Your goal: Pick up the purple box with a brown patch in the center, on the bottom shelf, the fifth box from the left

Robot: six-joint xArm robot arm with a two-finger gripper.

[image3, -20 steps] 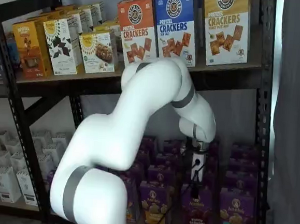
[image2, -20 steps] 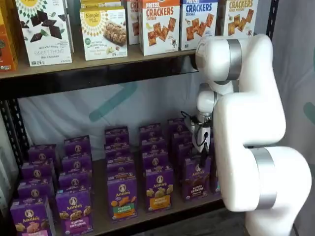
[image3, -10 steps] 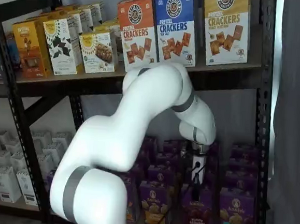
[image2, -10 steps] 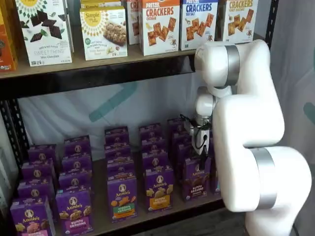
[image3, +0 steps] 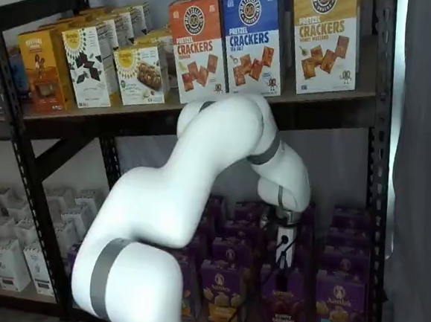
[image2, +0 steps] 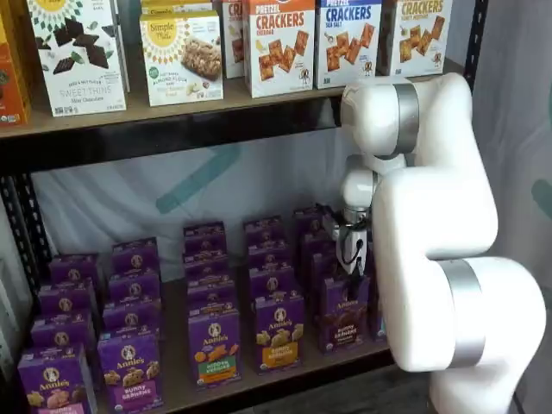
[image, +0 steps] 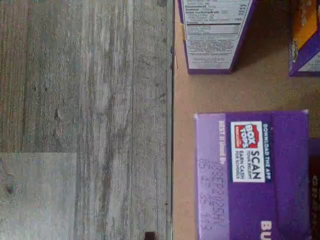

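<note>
The purple box (image2: 343, 316) with a dark brown patch stands in the front row at the right of the bottom shelf (image2: 175, 355); it also shows in a shelf view (image3: 282, 309). My gripper (image2: 356, 267) hangs just above it, white body over dark fingers seen side-on, with a cable beside them; it shows in both shelf views (image3: 282, 265). No gap or grip shows. In the wrist view the box's purple top (image: 255, 170) with a Box Tops label lies below the camera on the shelf board (image: 185, 150).
Rows of purple Annie's cartons (image2: 214, 345) fill the bottom shelf, with close neighbours (image2: 279, 332) (image3: 337, 308) on both sides. Cracker boxes (image2: 278, 45) stand on the upper board. The arm's white elbow (image2: 431, 216) hides the shelf's right end. The wrist view shows grey plank floor (image: 85, 120).
My gripper has come down a little toward the top of the purple box. The arm's upper joint has sunk slightly. The boxes have not moved.
</note>
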